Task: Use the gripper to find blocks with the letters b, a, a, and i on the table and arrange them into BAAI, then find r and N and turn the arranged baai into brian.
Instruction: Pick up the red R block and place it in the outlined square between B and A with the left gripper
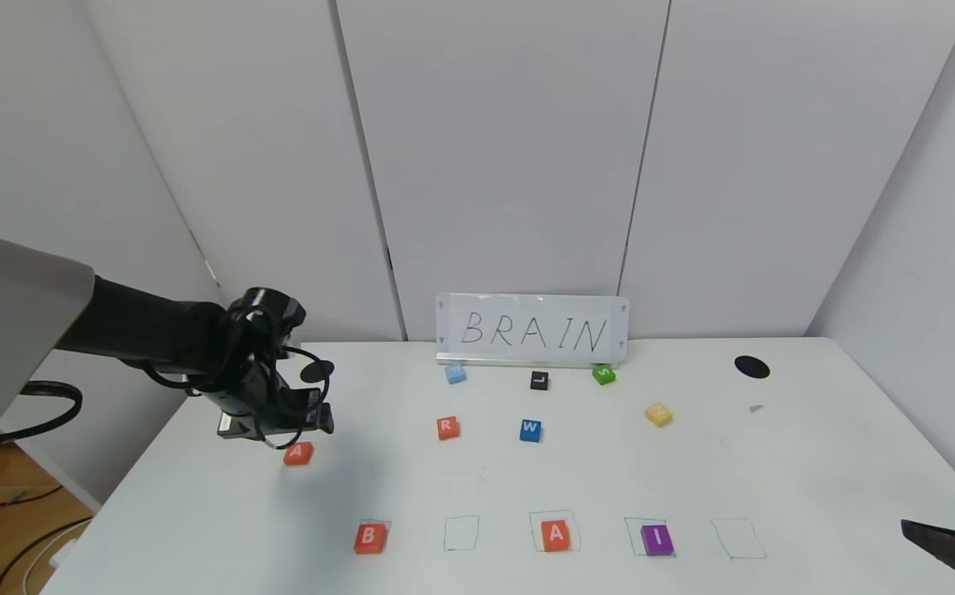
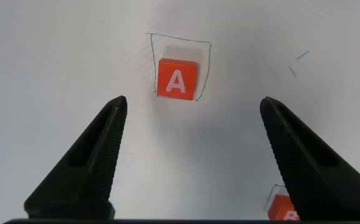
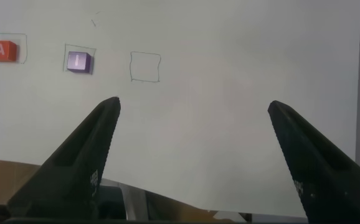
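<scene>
At left centre of the head view, the left gripper hangs just above a loose orange A block on the table, jaws spread and holding nothing. Along the lower edge, B, a second A and purple I sit in pen-drawn squares; the square between B and A is vacant. R and the yellow N lie mid-frame; the right gripper idles at lower right. The left wrist view shows a squared A at upper centre, beyond the parted fingers. The right wrist view shows those jaws wide apart, with A and I at upper left. Judged from shape, each block is light, rigid and smooth-sided: grip two opposite flat sides squarely, since a corner grip may twist it.
</scene>
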You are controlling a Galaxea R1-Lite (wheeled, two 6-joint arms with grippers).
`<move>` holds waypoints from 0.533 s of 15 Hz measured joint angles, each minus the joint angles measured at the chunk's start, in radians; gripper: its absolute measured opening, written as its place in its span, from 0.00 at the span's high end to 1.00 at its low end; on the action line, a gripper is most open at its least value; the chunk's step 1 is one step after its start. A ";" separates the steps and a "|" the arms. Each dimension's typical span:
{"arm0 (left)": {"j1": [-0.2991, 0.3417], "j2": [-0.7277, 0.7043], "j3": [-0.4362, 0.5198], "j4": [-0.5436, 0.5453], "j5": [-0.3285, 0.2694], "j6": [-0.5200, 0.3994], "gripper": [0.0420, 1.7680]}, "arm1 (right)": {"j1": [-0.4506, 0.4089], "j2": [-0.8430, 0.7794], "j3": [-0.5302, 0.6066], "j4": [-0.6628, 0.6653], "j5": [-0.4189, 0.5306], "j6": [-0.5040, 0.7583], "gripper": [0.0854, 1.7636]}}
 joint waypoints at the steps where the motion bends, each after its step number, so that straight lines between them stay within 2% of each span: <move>1: -0.013 -0.026 0.001 0.013 0.001 -0.007 0.13 | 0.000 -0.003 0.000 0.000 0.000 0.000 0.03; 4: -0.076 -0.092 -0.012 0.099 0.012 -0.070 0.09 | 0.000 -0.009 -0.001 0.001 0.001 0.001 0.03; 8: -0.154 -0.122 -0.089 0.229 0.037 -0.174 0.07 | 0.004 -0.013 0.000 0.001 0.003 0.002 0.03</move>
